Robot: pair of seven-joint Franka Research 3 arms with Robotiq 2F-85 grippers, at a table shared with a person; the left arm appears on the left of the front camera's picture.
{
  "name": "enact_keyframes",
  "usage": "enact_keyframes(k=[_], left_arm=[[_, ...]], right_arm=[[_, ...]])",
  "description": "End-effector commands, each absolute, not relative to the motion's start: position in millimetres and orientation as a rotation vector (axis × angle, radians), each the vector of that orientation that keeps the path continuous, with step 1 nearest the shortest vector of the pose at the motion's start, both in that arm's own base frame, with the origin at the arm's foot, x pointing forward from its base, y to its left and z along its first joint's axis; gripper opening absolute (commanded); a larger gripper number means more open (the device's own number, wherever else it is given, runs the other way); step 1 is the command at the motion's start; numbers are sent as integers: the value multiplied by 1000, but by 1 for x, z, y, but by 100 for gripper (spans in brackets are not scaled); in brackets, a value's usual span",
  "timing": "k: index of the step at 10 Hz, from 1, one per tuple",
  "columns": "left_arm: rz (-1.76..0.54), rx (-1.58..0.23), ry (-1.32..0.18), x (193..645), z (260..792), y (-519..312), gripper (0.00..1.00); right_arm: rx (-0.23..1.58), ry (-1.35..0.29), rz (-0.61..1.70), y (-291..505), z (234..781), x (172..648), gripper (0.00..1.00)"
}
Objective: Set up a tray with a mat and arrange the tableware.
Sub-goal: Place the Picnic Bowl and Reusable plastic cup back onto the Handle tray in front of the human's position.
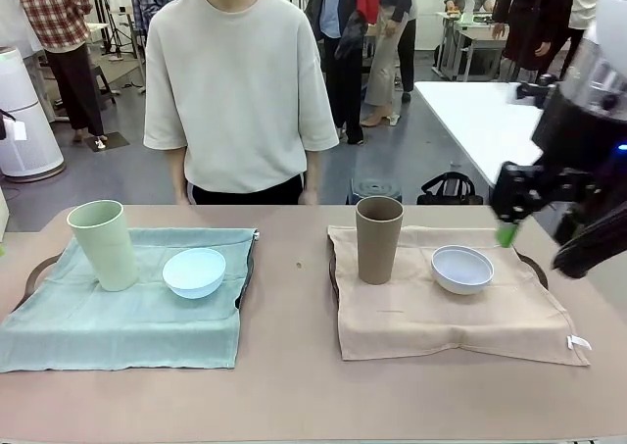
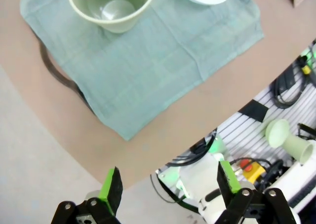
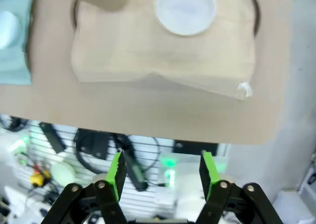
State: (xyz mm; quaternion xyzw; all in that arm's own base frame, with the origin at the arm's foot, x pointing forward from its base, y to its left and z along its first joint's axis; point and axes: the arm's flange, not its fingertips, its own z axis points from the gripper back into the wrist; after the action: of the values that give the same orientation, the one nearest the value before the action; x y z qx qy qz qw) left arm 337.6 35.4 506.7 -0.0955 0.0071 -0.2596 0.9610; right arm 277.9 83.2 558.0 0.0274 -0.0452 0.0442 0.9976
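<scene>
Cups and bowls set on two mats on the desk.
We see the green cup and blue bowl on the green mat, brown cup and white bowl on the tan mat; left pincer wide and empty, right pincer partly parted, empty.

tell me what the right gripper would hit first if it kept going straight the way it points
Probably the bare table near its edge, just short of the beige mat. The right gripper is open and empty; depth is hard to judge.

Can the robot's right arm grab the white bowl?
Probably yes. The right gripper hangs open short of the beige mat's near edge, and nothing stands between it and the white bowl.
</scene>
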Motion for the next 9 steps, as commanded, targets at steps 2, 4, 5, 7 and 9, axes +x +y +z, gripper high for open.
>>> enact_keyframes(k=[2, 4, 5, 7, 9], left_arm=[[-342, -273, 43, 358, 503, 51, 100], [-273, -384, 63, 362, 508, 62, 100], [-240, -485, 63, 363, 513, 75, 100], [-156, -694, -15, 367, 526, 106, 100], [-134, -810, -87, 364, 536, 135, 100]], right_arm=[[214, -30, 260, -6, 563, 292, 77], [460, -127, 247, -59, 573, 276, 77], [564, -170, 197, -86, 573, 260, 77], [733, -194, -88, -137, 559, 231, 77], [847, -198, -251, -163, 545, 206, 77]])
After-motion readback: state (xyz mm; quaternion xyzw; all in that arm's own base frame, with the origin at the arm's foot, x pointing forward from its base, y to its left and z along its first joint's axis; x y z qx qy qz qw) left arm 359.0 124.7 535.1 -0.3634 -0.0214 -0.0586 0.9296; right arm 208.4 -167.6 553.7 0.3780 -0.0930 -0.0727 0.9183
